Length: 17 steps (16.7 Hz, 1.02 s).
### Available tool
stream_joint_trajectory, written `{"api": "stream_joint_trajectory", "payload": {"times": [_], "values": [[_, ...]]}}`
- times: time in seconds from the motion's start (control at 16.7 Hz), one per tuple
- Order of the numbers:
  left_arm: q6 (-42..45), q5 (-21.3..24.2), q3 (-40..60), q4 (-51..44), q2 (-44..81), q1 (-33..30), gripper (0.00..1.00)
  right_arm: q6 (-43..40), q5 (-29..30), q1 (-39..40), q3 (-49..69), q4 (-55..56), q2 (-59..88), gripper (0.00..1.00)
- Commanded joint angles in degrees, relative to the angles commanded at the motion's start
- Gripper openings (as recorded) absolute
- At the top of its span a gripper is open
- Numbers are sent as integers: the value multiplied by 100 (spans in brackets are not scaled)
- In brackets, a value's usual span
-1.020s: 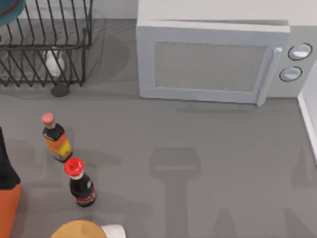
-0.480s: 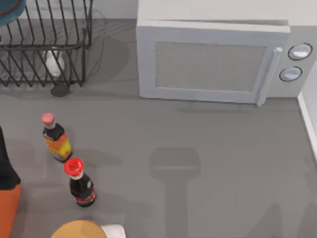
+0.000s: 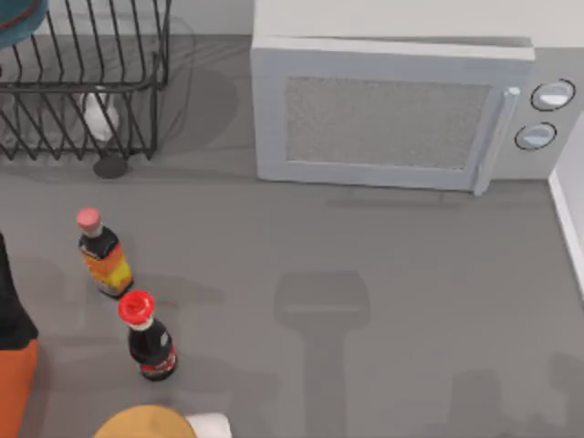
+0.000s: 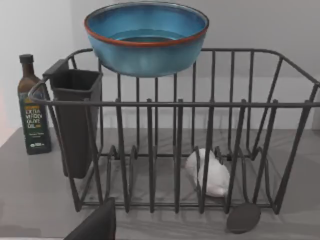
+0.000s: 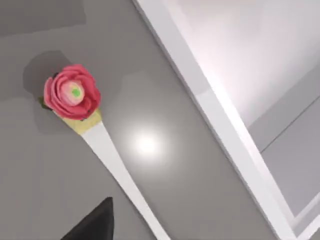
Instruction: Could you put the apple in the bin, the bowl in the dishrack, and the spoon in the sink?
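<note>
The blue-teal bowl (image 4: 146,37) with a reddish-brown edge rests upright on the top bars of the black wire dishrack (image 4: 210,105); its edge shows at the table's far left corner (image 3: 16,23), over the dishrack (image 3: 82,87). A long white handle with a pink rose at its end (image 5: 71,92), apparently the spoon, lies on the grey counter beside a raised white rim (image 5: 220,125). A dark part of my left gripper (image 4: 97,225) hangs in front of the rack, and a dark part of my right gripper (image 5: 92,222) is just above the handle. The apple is out of view.
A white microwave (image 3: 388,114) stands at the back. Two small bottles (image 3: 103,254) (image 3: 146,336) stand at front left, near an orange object (image 3: 14,383) and a yellow one (image 3: 146,424). The rack holds a dark cup (image 4: 75,120) and a white lump (image 4: 209,172); an oil bottle (image 4: 33,107) stands beside it.
The arm shadows on the counter at the front right have shifted. The bottles, rack and microwave have not moved.
</note>
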Motion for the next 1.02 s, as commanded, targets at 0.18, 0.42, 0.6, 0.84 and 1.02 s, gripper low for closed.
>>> {"api": "stream_joint_trajectory", "payload": {"times": [0.18,0.42,0.6,0.84,1.02], "values": [[0,0,0,0,0,0,100,-1572,-8,-341,744,-806,1175,100],[0,0,0,0,0,0,100,-2984,-18,-659,1444,-1562,2256,100],[0,0,0,0,0,0,100,-3408,-23,-760,1672,-1807,2592,100],[0,0,0,0,0,0,100,-3429,-24,-765,1683,-1819,2608,100],[0,0,0,0,0,0,100,-3414,-24,-742,1607,-1719,2637,100]]}}
